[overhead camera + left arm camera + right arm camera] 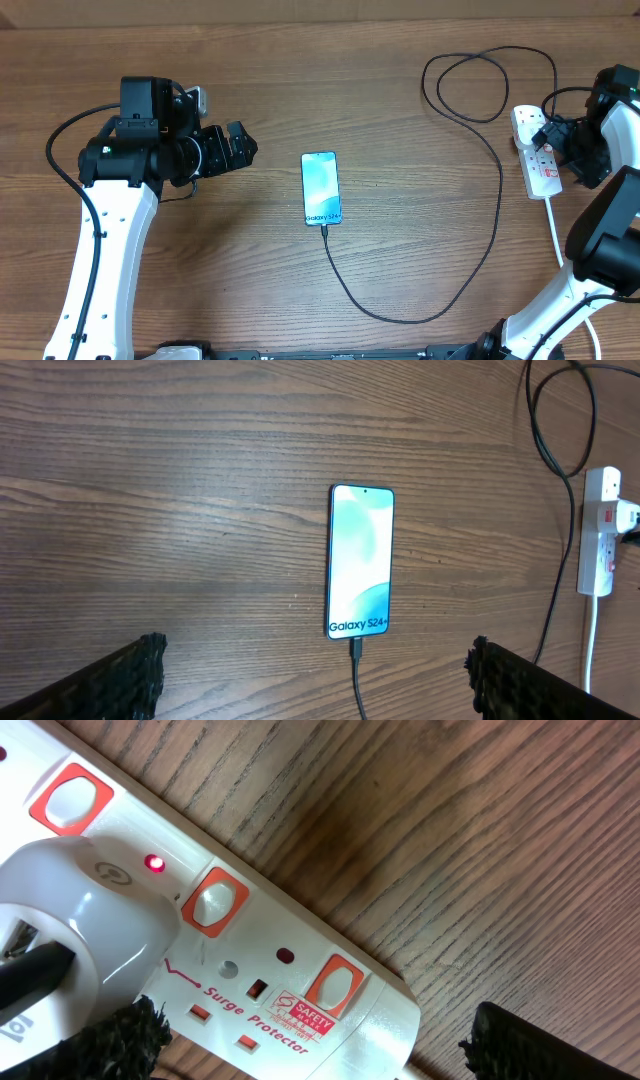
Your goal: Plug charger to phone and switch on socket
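The phone lies screen-up mid-tabletop with the charger tip in its bottom end. The black cable loops off to the socket on the right, where a red light glows. The left end effector hovers left of the phone, spread wide and empty; the right end effector hangs over the socket, equally wide, gripping nothing.

The phone lies flat mid-surface, screen up and lit light blue, with the "Galaxy" text at its near end. The charger, a thin black cable, is plugged into that end, then swings right in a big curve and loops on its way to the socket. That's a white strip at the right with a little red light glowing.
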